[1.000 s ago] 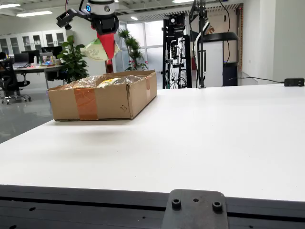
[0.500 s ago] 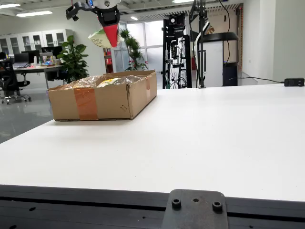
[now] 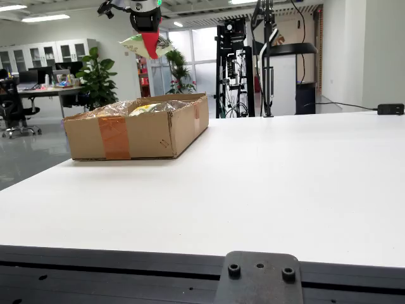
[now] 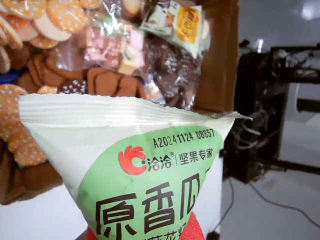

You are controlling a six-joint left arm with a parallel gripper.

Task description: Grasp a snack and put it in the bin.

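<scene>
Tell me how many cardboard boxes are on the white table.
1. The cardboard box sits at the table's far left in the fixed view, filled with snack packets. The gripper holds a green-and-white snack packet high above it. Nothing suggests another box, though the table's edges run out of frame.

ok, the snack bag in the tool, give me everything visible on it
The snack bag is a glossy white pouch with a green panel, a red logo, dark Chinese lettering and the printed code A20241124 08857. Its crimped seal edge looks flat and intact. The red-fingered tool pinches it high above the cardboard box, and nothing else touches it. From the fixed view it hangs tilted, sticking out to the left of the fingers.
</scene>
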